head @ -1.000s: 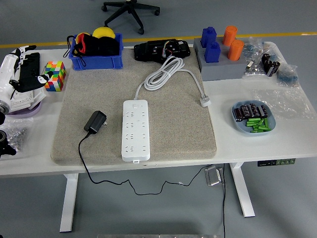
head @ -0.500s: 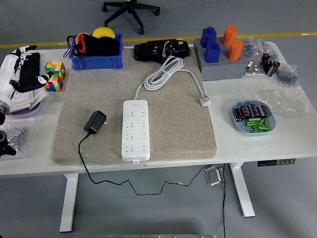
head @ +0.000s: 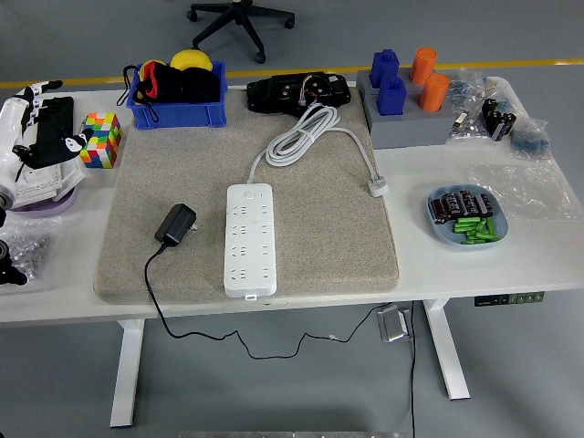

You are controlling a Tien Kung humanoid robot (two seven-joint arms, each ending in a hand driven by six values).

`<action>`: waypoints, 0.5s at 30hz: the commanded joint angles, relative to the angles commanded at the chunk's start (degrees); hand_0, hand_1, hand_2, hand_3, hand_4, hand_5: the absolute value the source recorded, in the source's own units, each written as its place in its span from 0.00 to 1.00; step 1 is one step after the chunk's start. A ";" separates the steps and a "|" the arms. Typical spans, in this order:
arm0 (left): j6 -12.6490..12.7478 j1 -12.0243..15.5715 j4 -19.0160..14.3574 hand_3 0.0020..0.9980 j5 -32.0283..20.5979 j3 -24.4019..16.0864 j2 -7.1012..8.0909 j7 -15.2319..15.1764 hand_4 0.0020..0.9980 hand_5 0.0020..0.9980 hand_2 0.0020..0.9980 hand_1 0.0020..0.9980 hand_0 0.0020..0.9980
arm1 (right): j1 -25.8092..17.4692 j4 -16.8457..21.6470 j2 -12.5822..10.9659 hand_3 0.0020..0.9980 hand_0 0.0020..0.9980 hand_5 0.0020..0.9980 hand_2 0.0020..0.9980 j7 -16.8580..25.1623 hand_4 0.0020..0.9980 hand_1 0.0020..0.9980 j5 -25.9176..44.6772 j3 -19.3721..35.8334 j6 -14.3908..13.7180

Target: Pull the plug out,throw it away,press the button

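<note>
Black plug adapter (head: 175, 223) is lying unplugged on the grey mat (head: 319, 255), just left of the white power strip (head: 249, 239), not touching it. Its black cord (head: 196, 333) is run off the mat's near edge and hangs below the table (head: 547, 265). No plug is seen seated in any of the strip's sockets. The strip's button is not made out clearly; a small mark is seen at its near end only.

The strip's own white cable (head: 306, 134) is coiled on the far part of the mat, with its white plug (head: 378, 189) laid at the mat's right edge.

Nothing is placed between adapter and strip. Further out: blue bin (head: 178, 100) with black, red and yellow items at far left, colour cube (head: 100, 140) beside it, black device (head: 299, 91) behind the mat, grey block with blue and orange cylinders (head: 406, 96) at far right, blue dish of black and green parts (head: 467, 217) at right.

No legible writing or brand is resolved.

Left hand (head: 9, 265) is seen at the left edge only, partly cropped; its fingers are open and hold nothing. Right hand is out of view.
</note>
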 joint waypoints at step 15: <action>0.03 -0.30 0.06 0.84 -0.14 0.55 0.42 -0.17 0.79 0.04 0.76 0.78 0.80 | 0.37 -0.02 -0.53 0.74 0.79 0.76 0.74 0.02 0.79 0.74 0.25 -1.00 0.01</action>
